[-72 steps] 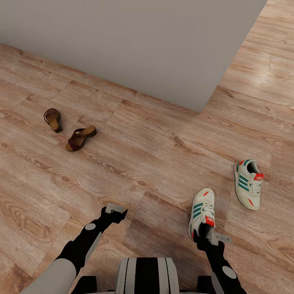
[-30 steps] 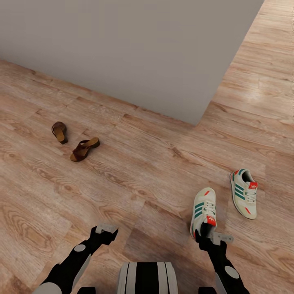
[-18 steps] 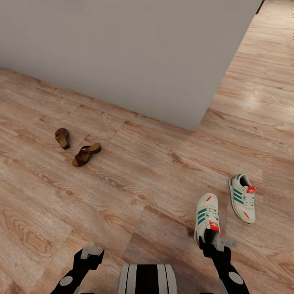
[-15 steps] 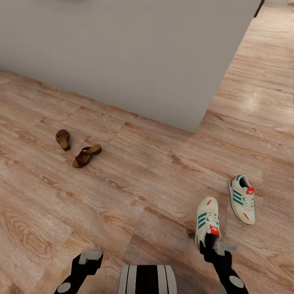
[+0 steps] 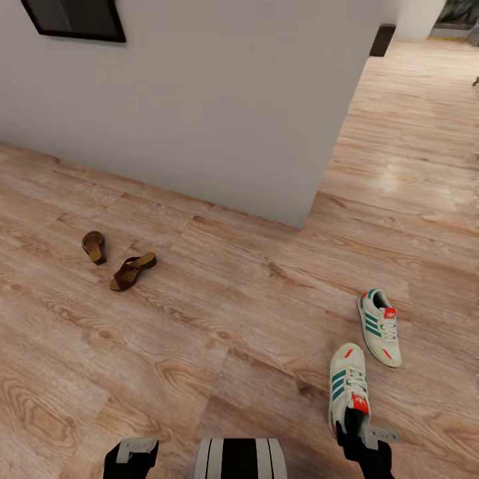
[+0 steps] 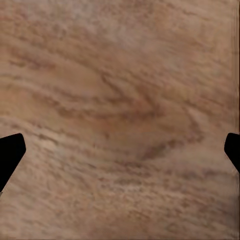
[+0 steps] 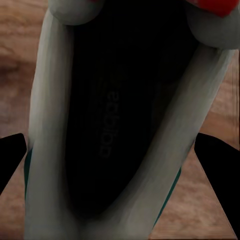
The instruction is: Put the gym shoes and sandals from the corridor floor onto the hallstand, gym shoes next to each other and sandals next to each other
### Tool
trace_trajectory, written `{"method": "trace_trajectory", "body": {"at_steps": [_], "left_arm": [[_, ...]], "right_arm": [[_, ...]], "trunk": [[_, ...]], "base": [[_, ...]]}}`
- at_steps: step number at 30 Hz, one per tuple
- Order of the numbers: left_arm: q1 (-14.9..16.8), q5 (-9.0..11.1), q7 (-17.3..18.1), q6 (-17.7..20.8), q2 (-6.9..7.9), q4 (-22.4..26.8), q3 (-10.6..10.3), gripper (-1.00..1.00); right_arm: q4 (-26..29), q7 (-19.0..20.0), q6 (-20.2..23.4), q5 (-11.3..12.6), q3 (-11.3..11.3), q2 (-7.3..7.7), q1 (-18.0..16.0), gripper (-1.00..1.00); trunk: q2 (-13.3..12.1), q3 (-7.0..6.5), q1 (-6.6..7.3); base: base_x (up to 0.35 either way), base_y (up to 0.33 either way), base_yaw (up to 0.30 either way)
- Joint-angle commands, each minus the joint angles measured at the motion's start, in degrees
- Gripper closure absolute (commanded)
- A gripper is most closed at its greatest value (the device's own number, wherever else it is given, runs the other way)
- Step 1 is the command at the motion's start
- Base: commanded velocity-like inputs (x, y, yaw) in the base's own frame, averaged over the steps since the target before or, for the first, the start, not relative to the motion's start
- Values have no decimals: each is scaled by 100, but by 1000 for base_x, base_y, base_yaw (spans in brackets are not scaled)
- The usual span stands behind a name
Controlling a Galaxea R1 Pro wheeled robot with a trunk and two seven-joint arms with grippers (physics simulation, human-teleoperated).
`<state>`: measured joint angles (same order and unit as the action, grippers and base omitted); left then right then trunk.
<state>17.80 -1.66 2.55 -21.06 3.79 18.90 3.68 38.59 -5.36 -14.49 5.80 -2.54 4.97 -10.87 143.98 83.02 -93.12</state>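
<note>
Right jaws (image 5: 356, 426) still at sneaker (image 5: 348, 386) heel — toe pointing away | grip cannot tell

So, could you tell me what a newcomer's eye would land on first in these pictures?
Probably the cream-white sneaker with green stripes at the right gripper; the right wrist view looks straight into its dark opening, between the two fingers. Its twin lies just beyond on the light wood-grain plank floor. Far to the left, two dark brown sandals lie apart near the pale grey wall.
</note>
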Motion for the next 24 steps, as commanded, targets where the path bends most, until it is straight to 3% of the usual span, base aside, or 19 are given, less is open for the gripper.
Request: {"method": "trace_trajectory", "body": {"at_steps": [1,12,24], "left_arm": [[-20,-18,27,-65,-2,-4,66,-100],[-73,-23,27,-325,-9,-50,114,-100],[-108,-20,27,-328,-10,-54,115,-100]], "right_arm": [[-101,-2,-146,61,15,4,-3,100],[-653,0,-862,55,25,-19,-3,100],[-756,0,-907,53,34,-57,-3,100]], "trunk": [[-1,-28,3],[-15,-354,32],[-31,-710,63]], "base": [[0,0,-193],[0,0,-191],[0,0,-187]]}}
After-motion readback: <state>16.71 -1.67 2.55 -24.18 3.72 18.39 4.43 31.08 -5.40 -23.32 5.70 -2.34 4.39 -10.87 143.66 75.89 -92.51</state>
